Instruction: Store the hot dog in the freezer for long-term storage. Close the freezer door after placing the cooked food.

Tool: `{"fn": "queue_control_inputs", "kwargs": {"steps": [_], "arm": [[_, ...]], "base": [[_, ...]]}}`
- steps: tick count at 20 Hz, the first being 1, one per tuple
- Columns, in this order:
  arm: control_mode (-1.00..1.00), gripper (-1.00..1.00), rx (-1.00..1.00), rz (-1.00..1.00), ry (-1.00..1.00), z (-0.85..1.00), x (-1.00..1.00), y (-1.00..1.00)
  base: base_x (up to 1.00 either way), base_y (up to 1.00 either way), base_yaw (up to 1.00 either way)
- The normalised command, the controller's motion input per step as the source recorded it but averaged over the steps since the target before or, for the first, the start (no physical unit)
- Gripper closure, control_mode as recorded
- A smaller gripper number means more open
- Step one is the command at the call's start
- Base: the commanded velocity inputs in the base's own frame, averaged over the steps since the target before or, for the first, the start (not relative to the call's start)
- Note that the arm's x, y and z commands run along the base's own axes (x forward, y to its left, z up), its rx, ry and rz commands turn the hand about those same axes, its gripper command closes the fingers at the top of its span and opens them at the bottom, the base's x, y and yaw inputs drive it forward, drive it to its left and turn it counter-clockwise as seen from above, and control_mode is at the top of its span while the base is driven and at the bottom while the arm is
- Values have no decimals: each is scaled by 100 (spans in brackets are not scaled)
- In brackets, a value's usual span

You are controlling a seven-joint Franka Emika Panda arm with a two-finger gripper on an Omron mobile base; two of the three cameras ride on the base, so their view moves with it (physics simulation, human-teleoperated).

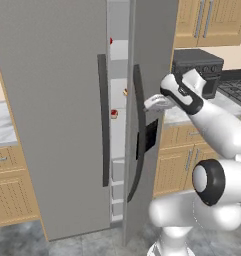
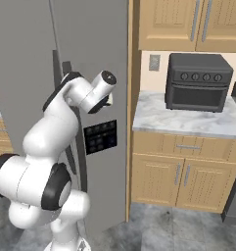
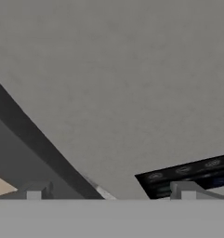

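The freezer door [image 1: 153,45] stands ajar, and a narrow gap shows the freezer's white shelves [image 1: 118,130]. On one shelf lies a tiny tan-orange thing [image 1: 125,92] that looks like the hot dog, too small to be sure. My gripper [image 1: 153,103] is at the door's outer face, just right of its long dark handle [image 1: 138,125] and above the black dispenser panel [image 1: 150,138]. In the hand view the gripper [image 3: 111,190] is open with nothing between its fingers, close to the grey door face [image 3: 132,69], with the handle [image 3: 34,139] at left and the panel [image 3: 187,172] at right.
The wider grey fridge door [image 1: 52,100] is closed at the left. Two small red items [image 1: 113,114] sit on other shelves. A black toaster oven [image 2: 198,83] stands on the marble counter [image 2: 158,120] to the right, over wooden cabinets [image 2: 183,181]. A stove [image 1: 237,90] is further right.
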Motion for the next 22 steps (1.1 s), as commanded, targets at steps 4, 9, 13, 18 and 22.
{"fn": "queue_control_inputs", "kwargs": {"steps": [4,9,13,18,22], "arm": [[-100,-100,-9,-15,0,0,37,39],[-100,-100,-10,-17,0,0,43,36],[-100,-100,-8,-17,0,-2,42,27],[-100,-100,-7,-19,0,-5,41,13],[-100,-100,-9,-20,0,-2,34,3]], "base": [[0,0,0],[0,0,0],[0,0,0],[0,0,0],[0,0,0]]}}
